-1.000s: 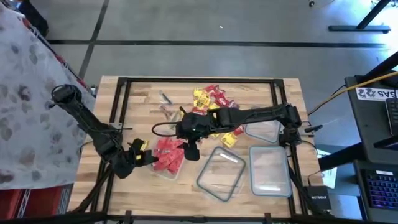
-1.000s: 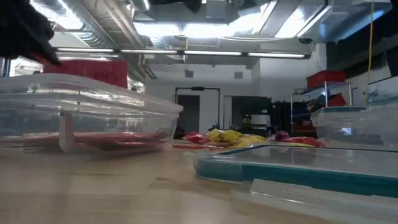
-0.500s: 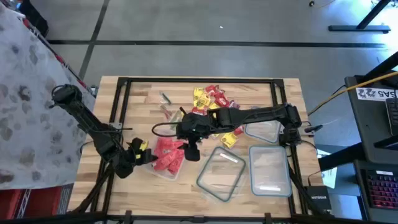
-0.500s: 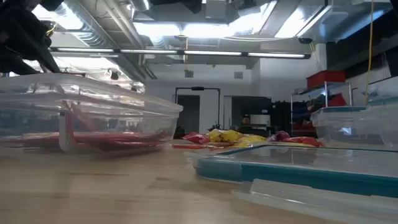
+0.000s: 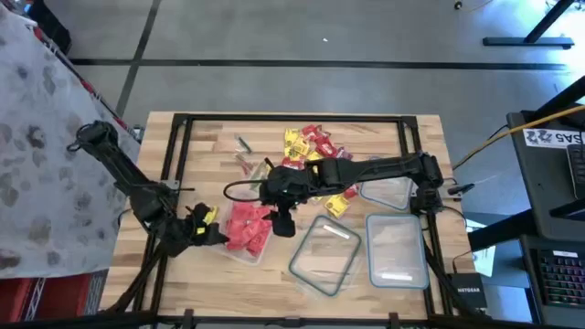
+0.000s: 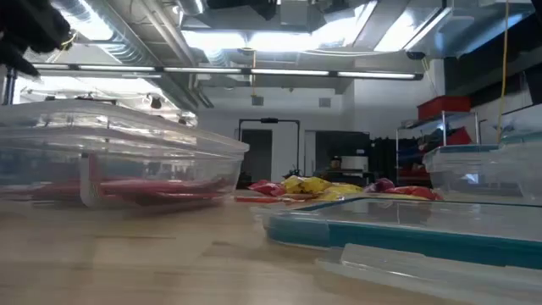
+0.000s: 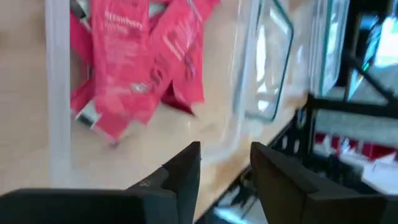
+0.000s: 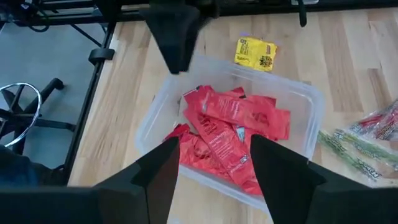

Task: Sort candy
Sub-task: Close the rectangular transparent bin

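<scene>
- High view: I see the loose heap of small red and yellow foil-wrapped candy pieces (image 5: pixel 311 146) lying on the far middle of the wooden slatted table (image 5: pixel 201 146). The sorted flat red candy packets (image 5: pixel 245 227) sit in the clear rounded plastic tub (image 5: pixel 239 250) near the left front.
- I judge each packet light, thin, crinkly and slick. I'd pinch one by a flat end or edge, because a grip across the glossy face may slip.
- My right gripper (image 8: pixel 214 163) hangs over the tub with its fingers spread and nothing between them.
- My left gripper (image 7: pixel 225 177) sits just left of the tub, fingers parted and empty. One small yellow wrapped candy (image 8: pixel 255 51) lies on the wood by it.
- Against half a second ago, the left arm has drawn slightly left and back from the tub. The right arm, tub and heap look unchanged.
</scene>
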Motion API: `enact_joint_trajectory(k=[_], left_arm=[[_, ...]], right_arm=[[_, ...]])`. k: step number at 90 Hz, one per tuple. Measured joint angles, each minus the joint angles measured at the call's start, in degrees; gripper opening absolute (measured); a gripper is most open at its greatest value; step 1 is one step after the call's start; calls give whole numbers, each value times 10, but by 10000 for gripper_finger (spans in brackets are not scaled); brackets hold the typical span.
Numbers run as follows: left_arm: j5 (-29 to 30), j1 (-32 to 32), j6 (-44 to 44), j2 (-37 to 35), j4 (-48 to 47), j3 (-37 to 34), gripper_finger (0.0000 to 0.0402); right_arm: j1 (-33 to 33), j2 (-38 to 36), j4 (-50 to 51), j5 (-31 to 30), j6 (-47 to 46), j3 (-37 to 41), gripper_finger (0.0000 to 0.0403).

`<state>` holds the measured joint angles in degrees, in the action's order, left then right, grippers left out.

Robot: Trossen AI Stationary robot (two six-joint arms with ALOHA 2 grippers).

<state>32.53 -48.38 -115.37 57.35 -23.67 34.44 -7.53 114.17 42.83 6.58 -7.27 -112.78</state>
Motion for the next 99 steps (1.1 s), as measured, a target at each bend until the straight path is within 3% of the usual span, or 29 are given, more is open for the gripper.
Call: enact_joint_trajectory(k=[24, 44, 68, 80, 99], left_arm=[[-53, -9, -1, 1, -135, 90, 88], [-96, -26, -38, 2, -348, 163, 68], [-186, -26, -48, 11, -548, 159, 56], [-180, -25, -50, 18, -570, 128, 56], [-174, -25, -69, 27, -486, 68, 55]], right_arm=[[0, 2, -61, 10, 2, 0, 186], [0, -2, -65, 20, 2, -18, 186], [0, -3, -111, 20, 3, -47, 186], [0, -3, -102, 19, 2, -50, 186], [0, -3, 11, -4, 0, -50, 186]])
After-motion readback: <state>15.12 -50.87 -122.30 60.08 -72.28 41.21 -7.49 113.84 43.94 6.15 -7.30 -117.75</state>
